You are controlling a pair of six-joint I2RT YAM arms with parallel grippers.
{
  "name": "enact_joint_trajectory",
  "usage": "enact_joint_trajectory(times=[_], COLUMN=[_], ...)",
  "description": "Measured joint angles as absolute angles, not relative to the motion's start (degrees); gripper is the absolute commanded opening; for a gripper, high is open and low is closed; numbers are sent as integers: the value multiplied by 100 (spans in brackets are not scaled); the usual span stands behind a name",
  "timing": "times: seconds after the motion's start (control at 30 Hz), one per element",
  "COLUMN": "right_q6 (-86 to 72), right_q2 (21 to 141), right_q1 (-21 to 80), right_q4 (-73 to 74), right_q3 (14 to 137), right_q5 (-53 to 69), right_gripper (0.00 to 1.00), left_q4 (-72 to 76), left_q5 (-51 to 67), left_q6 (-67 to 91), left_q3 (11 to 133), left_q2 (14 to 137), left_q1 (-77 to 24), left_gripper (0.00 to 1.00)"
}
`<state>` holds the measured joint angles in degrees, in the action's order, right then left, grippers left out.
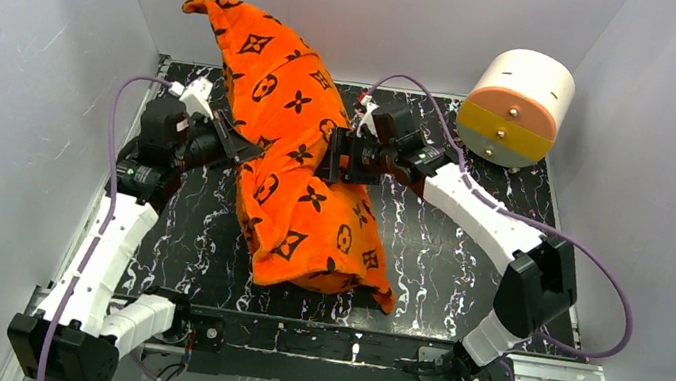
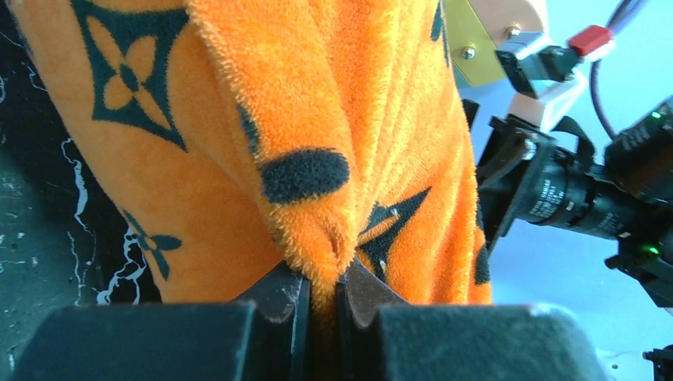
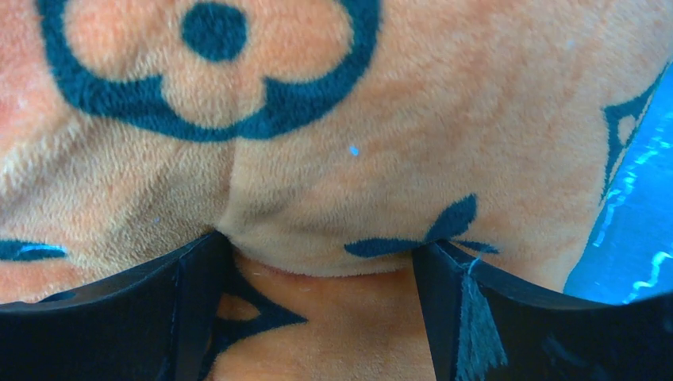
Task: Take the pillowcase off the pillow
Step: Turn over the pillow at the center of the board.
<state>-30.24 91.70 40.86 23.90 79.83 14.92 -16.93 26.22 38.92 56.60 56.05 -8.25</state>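
Right up against the left wrist lens, the left gripper is pinching a ridge of the pillowcase. Its two black fingers are pressing almost together, with only a thin fold of orange plush squeezed between them. That detail is showing only here; from the top camera the same gripper is just reading as a dark shape meeting the cover's left edge.

The right wrist view is giving the opposite picture. The right gripper is standing with its fingers spread wide, and a soft bulge of the printed fabric is swelling into the gap, touching both fingertips. A flower motif is filling the top of that view.

Overhead, the whole layout is coming clear, which neither wrist camera offers. The pillowcase is lying diagonally across the black marbled table, its near end plump and close to the arm bases. Its far end is tapering to a limp point that is rising against the back wall. The two grippers are meeting it from opposite sides at about mid-length, left from the left, right from the right.

The cover is looking stuffed along its lower half, but the pillow is hidden inside it, with no white showing in any view.

A white-and-orange drum is lying on its side at the far right corner, well apart from the fabric. I cannot tell what it is holding.
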Motion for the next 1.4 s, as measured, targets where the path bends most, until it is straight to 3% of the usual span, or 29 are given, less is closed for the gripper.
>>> enact_joint_trajectory(times=[0.13, 0.37, 0.6, 0.77, 0.93, 1.03, 1.1, 1.13, 1.33, 1.4], right_q6=[-3059, -2873, -2757, -2864, -3024, -3166, -3148, -3138, -2952, -2939], right_q2=[9518, 9166, 8506, 7666, 6217, 5645, 5531, 5527, 6241, 6366], right_q1=[4112, 4359, 4327, 4322, 4327, 4324, 4327, 4327, 4331, 4331], right_q4=[2569, 2941, 3723, 4182, 3968, 3782, 3642, 3601, 3815, 3959], right_q3=[8331, 8346, 8101, 7717, 7220, 7133, 7137, 7157, 7642, 7651], right_q5=[1820, 499, -1114, -2482, -2672, -2447, -2060, -1824, -1024, -1103], right_gripper=[93, 98, 99, 99, 99, 99, 98, 99, 99, 94], left_q4=[-2475, -3441, -3909, -3562, -2923, -2652, -2477, -2383, -2952, -3146], left_q5=[2488, 2331, 718, 178, 443, 871, 1160, 1286, 1221, 989], left_q6=[3586, 2936, 2464, 2453, 2449, 2451, 2506, 2530, 2410, 2383], left_q3=[6396, 7695, 9063, 9063, 8809, 8812, 8809, 8809, 9236, 9227], left_q2=[5848, 6681, 7752, 8173, 8355, 8650, 8836, 8882, 8497, 8324], left_q1=[-803, -1035, -2954, -3638, -3802, -3806, -3835, -3859, -3948, -3948], left_gripper=[0, 0, 0, 0, 37, 76, 94, 98, 98, 98])
